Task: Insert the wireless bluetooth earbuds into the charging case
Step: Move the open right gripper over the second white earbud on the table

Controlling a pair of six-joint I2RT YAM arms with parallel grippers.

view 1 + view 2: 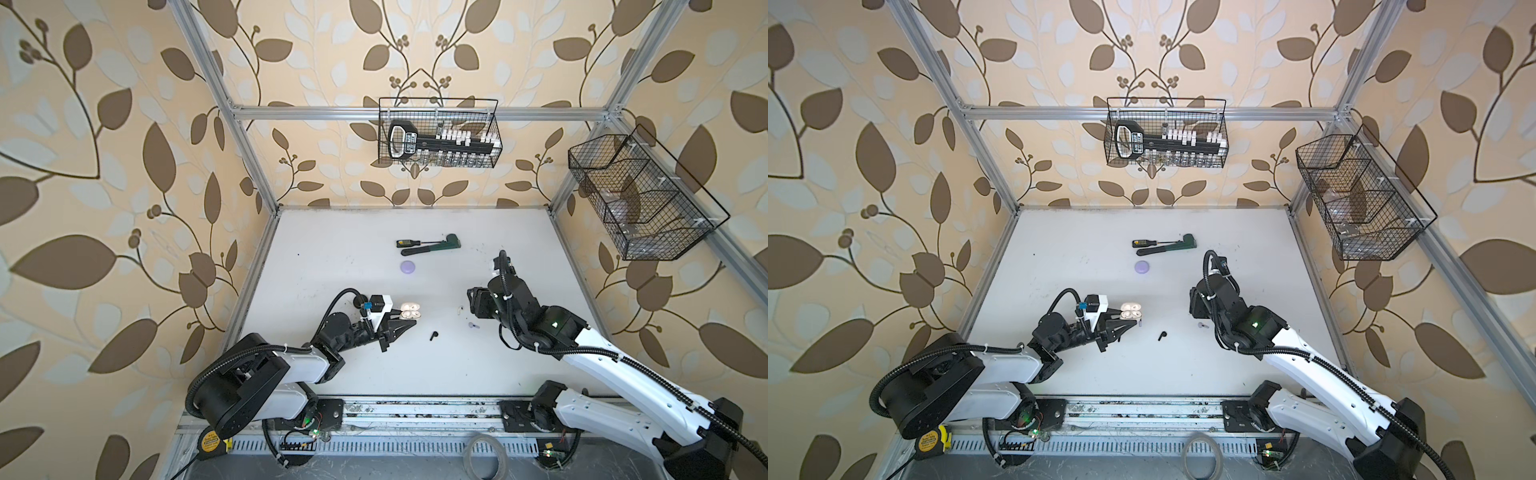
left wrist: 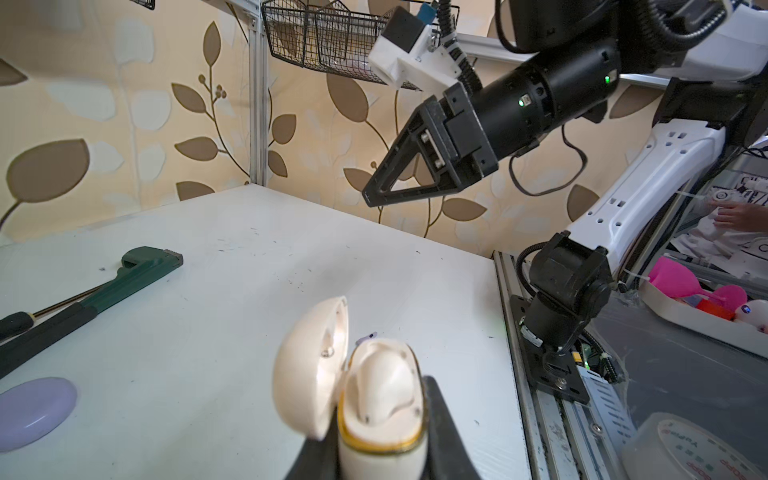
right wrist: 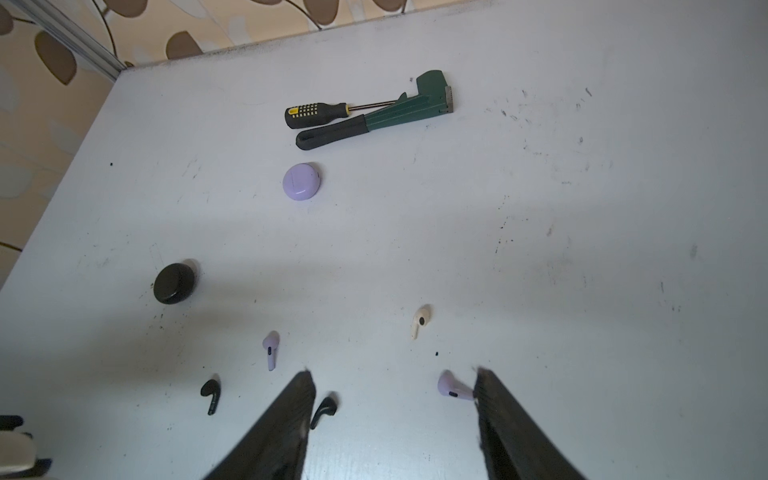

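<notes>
While between left jaws, charging case (image 2: 380, 455) open.

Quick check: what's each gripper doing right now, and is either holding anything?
Left gripper: shut on the cream charging case, whose lid is open.
Right gripper: open, holding nothing.

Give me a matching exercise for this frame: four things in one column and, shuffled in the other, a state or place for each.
1. cream charging case
2. lavender charging case
3. right gripper
4. green hand tool

A. open, nothing held
B. beside the screwdriver
C. lid shut, flat on the table
D. lid open, clamped in the left gripper

Pairs: 1-D, 2-C, 3-A, 4-B.
</notes>
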